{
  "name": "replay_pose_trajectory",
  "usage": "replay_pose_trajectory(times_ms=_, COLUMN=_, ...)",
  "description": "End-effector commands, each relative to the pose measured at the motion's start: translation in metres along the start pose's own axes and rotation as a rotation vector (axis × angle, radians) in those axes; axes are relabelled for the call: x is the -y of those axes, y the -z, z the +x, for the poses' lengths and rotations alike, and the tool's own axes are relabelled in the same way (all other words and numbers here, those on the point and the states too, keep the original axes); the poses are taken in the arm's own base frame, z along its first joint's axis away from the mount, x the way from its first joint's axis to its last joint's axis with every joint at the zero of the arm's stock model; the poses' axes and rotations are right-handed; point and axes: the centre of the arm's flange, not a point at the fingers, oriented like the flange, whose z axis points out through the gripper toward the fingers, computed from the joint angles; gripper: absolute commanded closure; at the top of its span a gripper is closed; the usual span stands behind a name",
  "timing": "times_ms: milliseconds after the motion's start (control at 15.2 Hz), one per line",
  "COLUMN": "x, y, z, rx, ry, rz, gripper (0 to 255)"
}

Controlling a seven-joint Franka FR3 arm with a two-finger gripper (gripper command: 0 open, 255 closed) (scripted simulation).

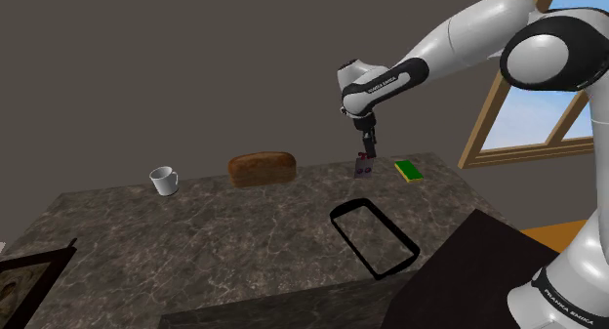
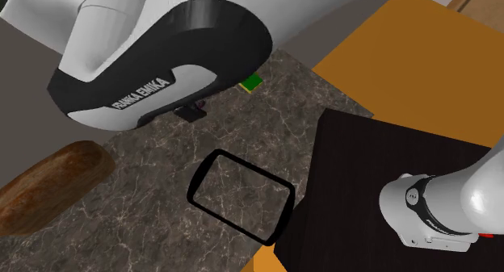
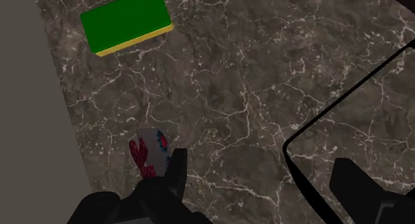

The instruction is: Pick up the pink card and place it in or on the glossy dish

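Spread wide, the pincer (image 3: 262, 161) hangs low over the worktop (image 3: 233, 76), gripping nothing. The pink card (image 3: 147, 153) sits just outside one finger (image 3: 176, 173), so a sideways shift looks needed before closing. The black-rimmed dish (image 3: 346, 98) lies close by, allowing a short carry.

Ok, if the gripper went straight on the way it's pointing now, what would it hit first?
Most likely the marbled countertop between the open jaws of the gripper. One side would come down beside the pink card, the other close to the black dish's rim; depth is hard to judge.
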Motion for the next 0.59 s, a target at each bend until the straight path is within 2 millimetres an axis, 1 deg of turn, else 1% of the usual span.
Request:
replay_pose_trajectory(times_ms=0, x=-0.01, y=-0.013, z=0.023, rx=0.021, ry=0.031, rz=-0.013, gripper=0)
replay_pose_trajectory(times_ms=528, x=-0.044, y=-0.071, z=0.112, rx=0.104, ry=0.15, rz=-0.066, gripper=0)
